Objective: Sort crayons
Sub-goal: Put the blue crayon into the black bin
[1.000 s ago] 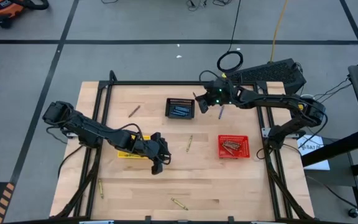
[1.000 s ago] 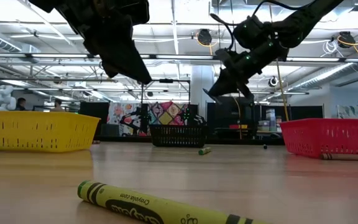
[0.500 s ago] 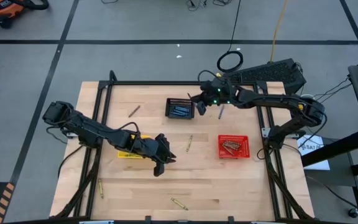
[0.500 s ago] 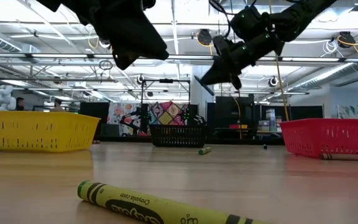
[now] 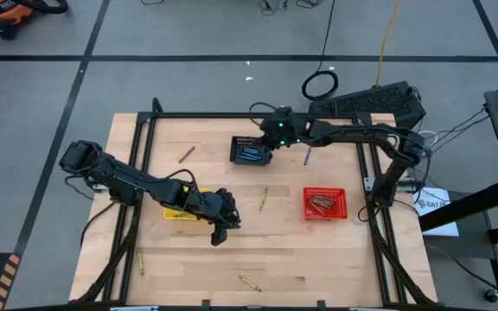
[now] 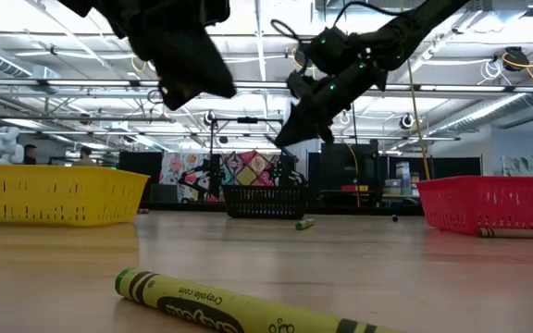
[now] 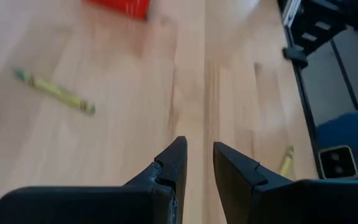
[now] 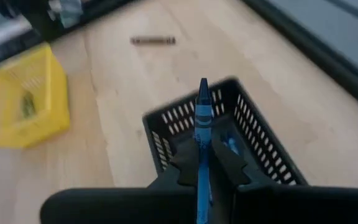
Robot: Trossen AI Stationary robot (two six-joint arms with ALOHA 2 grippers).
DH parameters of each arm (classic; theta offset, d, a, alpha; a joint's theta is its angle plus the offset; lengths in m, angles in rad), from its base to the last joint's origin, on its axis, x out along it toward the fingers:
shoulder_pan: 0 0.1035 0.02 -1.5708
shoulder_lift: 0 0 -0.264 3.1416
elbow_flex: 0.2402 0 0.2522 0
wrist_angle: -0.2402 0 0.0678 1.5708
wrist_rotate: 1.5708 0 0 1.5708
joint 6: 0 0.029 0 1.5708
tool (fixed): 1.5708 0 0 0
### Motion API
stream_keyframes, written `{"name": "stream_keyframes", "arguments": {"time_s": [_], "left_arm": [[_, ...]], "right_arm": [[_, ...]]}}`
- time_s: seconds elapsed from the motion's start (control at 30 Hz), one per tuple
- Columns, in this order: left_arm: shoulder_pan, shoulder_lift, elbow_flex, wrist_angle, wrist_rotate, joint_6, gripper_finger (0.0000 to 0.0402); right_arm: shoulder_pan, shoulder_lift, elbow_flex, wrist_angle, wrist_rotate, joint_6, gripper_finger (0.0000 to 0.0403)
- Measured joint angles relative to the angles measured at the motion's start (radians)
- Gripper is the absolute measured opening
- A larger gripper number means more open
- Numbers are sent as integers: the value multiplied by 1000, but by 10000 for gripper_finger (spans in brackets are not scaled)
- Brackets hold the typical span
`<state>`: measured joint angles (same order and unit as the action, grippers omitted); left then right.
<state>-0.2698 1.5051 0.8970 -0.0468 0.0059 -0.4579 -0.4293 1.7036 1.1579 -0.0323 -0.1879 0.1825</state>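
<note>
While your right gripper point(image 8: 202, 163) has swung from beside the black basket point(image 5: 251, 152) to right above it, it stays clamped on a blue crayon point(image 8: 201, 124), tip pointing out past the fingers and over the basket's mouth. That puts the blue one about ready to drop in with the blue crayons already lying there, near the tabletop's far edge; you'd likely only need to let go.

Your left gripper point(image 7: 197, 163) has drifted only a little, hanging over bare wood near the tabletop's middle, just past the yellow basket point(image 5: 178, 212). Its fingers stand slightly apart with nothing between them, tilted down toward the surface.

Loose work left for you: a yellow crayon point(image 5: 264, 199) between the two arms at the middle, another point(image 5: 249, 282) by the near edge, one point(image 5: 139, 260) toward the near left corner, and a brown one point(image 5: 186, 154) by the far left. The red basket point(image 5: 325, 204) already holds several
</note>
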Motion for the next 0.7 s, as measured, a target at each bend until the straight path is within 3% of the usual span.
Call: {"name": "stream_keyframes", "arguments": {"time_s": [0.33, 0.7], "left_arm": [[-13, 0, 0, -163, 71, -92, 82], [-13, 0, -1, -190, 96, -113, 82]], "right_arm": [[7, 140, 150, -193, 0, -127, 0], [14, 200, 158, -239, -25, -224, 0]]}}
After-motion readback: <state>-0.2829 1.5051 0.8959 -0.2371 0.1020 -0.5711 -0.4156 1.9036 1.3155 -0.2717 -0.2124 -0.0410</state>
